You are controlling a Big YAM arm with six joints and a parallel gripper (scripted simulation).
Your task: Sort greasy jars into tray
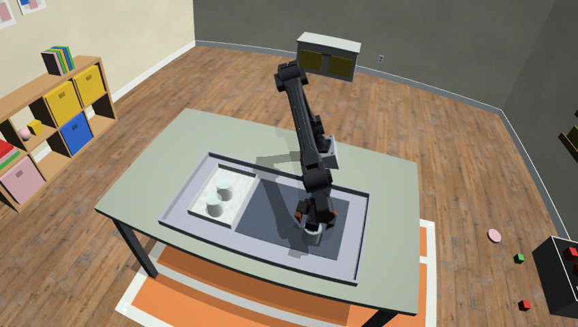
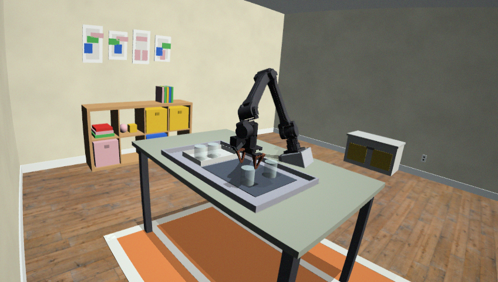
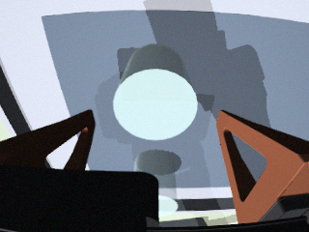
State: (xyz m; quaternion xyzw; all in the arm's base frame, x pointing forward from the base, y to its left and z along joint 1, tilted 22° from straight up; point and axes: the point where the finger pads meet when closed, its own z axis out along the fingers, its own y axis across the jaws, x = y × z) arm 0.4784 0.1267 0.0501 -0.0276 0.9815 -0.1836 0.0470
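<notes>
Claw [image 2: 250, 161] open above jar [image 2: 247, 175], second jar [image 2: 270, 168] beside

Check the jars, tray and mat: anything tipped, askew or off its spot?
Nothing stands out. Two jars stand upright inside the tray, two more upright on the mat, none leaning or on a rim. The open gripper hangs above the nearer mat jar, empty.
</notes>
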